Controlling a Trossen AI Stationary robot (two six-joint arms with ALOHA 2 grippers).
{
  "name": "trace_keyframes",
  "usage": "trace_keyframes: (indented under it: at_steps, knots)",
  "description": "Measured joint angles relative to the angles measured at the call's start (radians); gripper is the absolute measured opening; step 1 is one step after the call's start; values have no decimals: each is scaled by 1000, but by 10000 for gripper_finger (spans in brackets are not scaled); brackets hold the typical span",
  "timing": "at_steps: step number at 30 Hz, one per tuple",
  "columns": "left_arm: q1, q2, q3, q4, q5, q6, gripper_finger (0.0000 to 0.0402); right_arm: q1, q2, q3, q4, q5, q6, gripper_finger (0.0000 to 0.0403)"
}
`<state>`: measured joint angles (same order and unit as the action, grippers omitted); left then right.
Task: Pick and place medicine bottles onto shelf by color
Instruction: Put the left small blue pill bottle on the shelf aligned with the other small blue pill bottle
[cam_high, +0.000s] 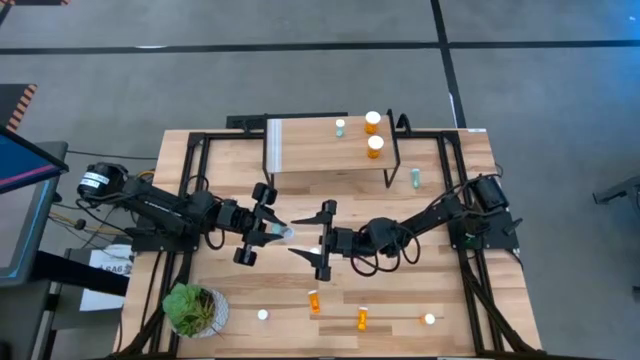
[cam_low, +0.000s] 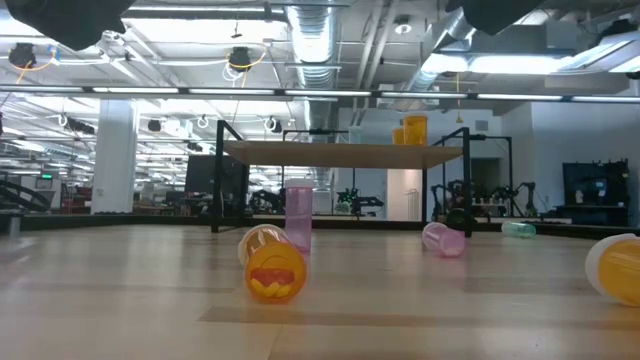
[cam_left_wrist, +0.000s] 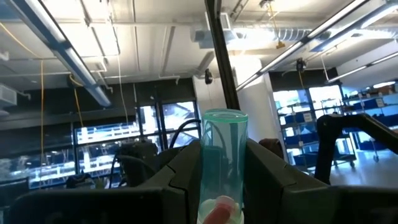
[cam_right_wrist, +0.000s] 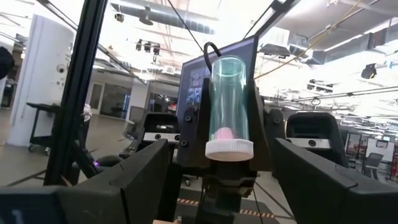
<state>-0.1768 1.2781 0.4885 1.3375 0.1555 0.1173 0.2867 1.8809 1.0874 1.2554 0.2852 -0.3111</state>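
Handover, item one: from the high view, my left claw (cam_high: 272, 232) is clenching a pale green bottle (cam_high: 284, 233) mid-counter (cam_high: 470, 310), while my right claw (cam_high: 318, 240) is gaping wide just opposite, empty. The shelf (cam_high: 325, 152) behind is already carrying two orange bottles (cam_high: 373, 122) and a small pale one. Left wrist view: the bottle is standing between my fingers (cam_left_wrist: 273, 180). Right wrist view: its white cap (cam_right_wrist: 229, 149) is facing my spread fingers; next, I judge, I am closing them around it.
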Motion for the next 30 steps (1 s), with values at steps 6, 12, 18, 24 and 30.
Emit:
trace_keyframes:
  at_steps: [6,12,18,24,30]
  knots:
    - [0,0,0,35,-15,6,80,-2,0,0,13,0,23,292]
    - [0,0,6,83,-21,10,80,-22,0,0,51,0,41,267]
    - [0,0,21,57,-21,11,80,-41,0,0,65,-5,53,260]
    - [0,0,26,58,-21,14,80,-47,0,0,66,-44,83,260]
    - [0,0,26,59,-31,28,80,-47,0,23,49,-70,86,260]
